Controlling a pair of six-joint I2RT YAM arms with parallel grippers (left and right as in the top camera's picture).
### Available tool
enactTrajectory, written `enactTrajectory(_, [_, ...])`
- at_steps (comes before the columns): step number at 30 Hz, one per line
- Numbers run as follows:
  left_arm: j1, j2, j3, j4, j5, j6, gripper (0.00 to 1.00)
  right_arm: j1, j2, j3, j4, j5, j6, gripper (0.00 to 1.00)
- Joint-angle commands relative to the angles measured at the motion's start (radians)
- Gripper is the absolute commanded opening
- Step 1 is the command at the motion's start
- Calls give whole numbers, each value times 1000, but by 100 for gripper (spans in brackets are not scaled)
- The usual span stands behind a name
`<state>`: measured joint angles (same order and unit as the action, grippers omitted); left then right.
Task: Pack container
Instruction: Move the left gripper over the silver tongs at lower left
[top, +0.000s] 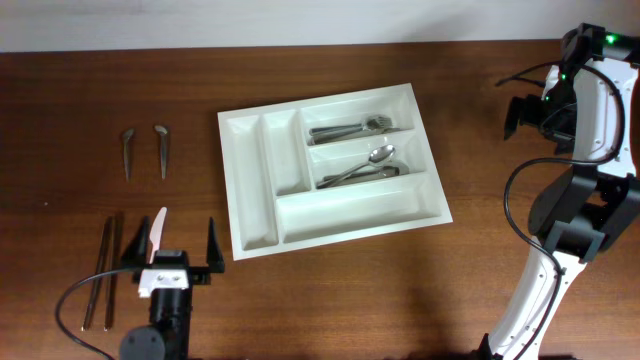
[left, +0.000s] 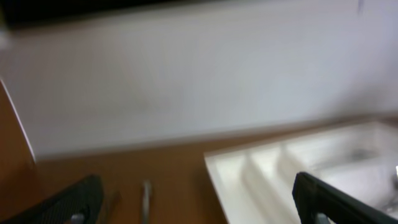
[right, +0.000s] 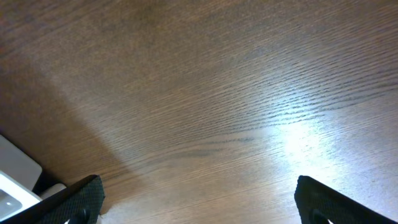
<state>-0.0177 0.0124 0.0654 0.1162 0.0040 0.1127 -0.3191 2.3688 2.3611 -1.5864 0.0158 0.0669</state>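
Your left tool is spread wide and empty. From overhead the white-handled knife lies between its jaws, but the tool is high above it and points level, not lined up for a pick. Your right tool is also spread, holding nothing, and sits clear at the far right. The container sits mid-surface, with forks and spoons sorted by compartment.

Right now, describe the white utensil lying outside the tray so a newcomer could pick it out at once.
Start from the big white container in the table's middle and go to the near left, where the open left gripper hangs. The white utensil lies slanted beside that gripper, right of two long dark utensils. It alone is white, short and pointed; its neighbours are dark and slim.
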Motion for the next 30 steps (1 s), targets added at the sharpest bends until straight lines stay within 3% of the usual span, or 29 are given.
enactTrajectory(1, [13, -4, 21, 2, -23, 7, 99, 5, -5, -7, 6, -8, -8, 99])
enactTrajectory(8, [95, 173, 313, -416, -58, 53, 99, 5, -5, -7, 6, -8, -8, 99])
enactTrajectory(15, [294, 626, 914, -933, -42, 113, 99, 5, -5, -7, 6, -8, -8, 99])
enactTrajectory(18, [325, 783, 1138, -1082, -43, 113, 99, 5, -5, -7, 6, -8, -8, 99])
enactTrajectory(25, [360, 981, 1294, -1260, -212, 100, 99, 5, -5, -7, 6, -8, -8, 99])
enactTrajectory(30, [485, 1197, 1354, -1423, -201, 64, 99, 5, -5, -7, 6, -8, -8, 99])
